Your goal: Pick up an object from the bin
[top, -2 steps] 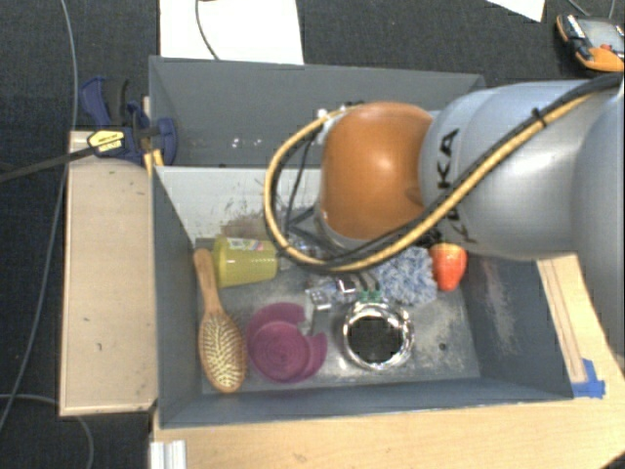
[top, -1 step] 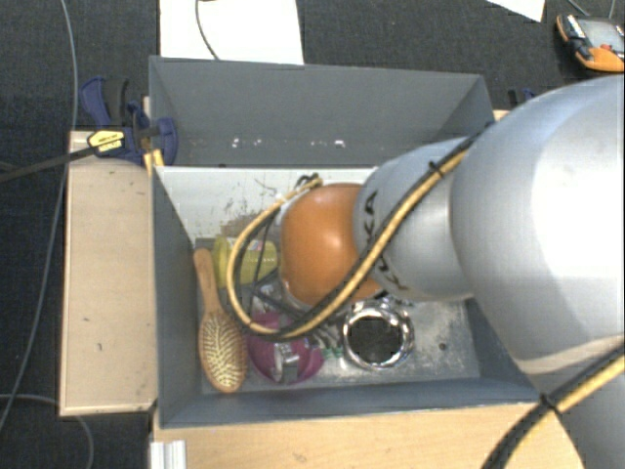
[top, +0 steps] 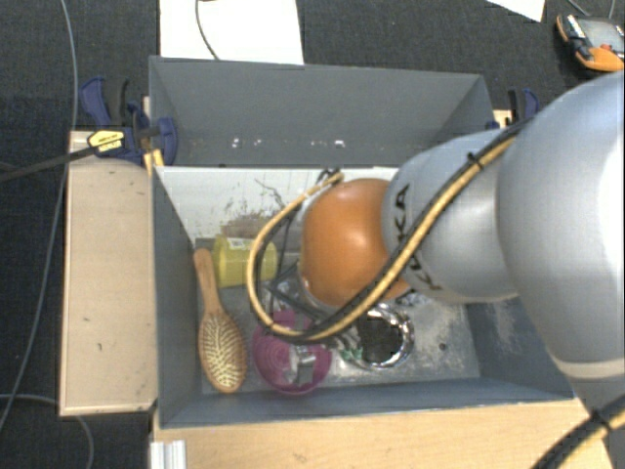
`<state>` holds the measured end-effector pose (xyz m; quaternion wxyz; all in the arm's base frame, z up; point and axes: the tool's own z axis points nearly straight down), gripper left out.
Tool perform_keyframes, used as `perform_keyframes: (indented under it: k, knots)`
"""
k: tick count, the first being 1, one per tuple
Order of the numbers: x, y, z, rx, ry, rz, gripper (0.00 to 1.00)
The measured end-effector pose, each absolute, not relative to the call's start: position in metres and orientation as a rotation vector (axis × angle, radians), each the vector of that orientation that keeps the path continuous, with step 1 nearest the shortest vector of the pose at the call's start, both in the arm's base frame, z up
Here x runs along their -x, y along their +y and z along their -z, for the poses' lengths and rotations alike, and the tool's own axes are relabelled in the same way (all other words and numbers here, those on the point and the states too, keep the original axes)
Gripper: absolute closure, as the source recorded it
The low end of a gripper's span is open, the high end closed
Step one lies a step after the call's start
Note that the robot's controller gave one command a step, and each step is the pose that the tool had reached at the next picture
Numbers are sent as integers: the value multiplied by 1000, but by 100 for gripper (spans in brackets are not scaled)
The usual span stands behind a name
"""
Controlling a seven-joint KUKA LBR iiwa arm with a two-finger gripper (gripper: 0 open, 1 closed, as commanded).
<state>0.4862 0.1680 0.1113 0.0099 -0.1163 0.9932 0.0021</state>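
My gripper (top: pixel 307 361) comes down from under the orange cover at the bin's front middle, and its lower end sits over a round magenta cup-like thing (top: pixel 273 358). Most of the gripper is hidden by the cover and cables. Just right of it lies a shiny metal round thing (top: pixel 383 341) with a dark inside. A wooden hairbrush (top: pixel 219 335) lies lengthwise along the left wall, bristle head toward the front. Just right of the brush handle is a yellow cylinder (top: pixel 232 261), partly hidden by a cable.
The arm with its orange cover and yellow-black cable covers the middle and right of the bin. Bare scuffed bin floor shows along the back wall and at the right front.
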Motion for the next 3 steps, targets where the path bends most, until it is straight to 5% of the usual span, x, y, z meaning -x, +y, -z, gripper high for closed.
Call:
perform_keyframes:
  k: [1,2,3]
  knots:
    - [-495,194,-153,407,3107,-9,0]
    - [-510,165,-249,383,3110,-4,0]
    - [-502,170,-187,707,3050,-6,0]
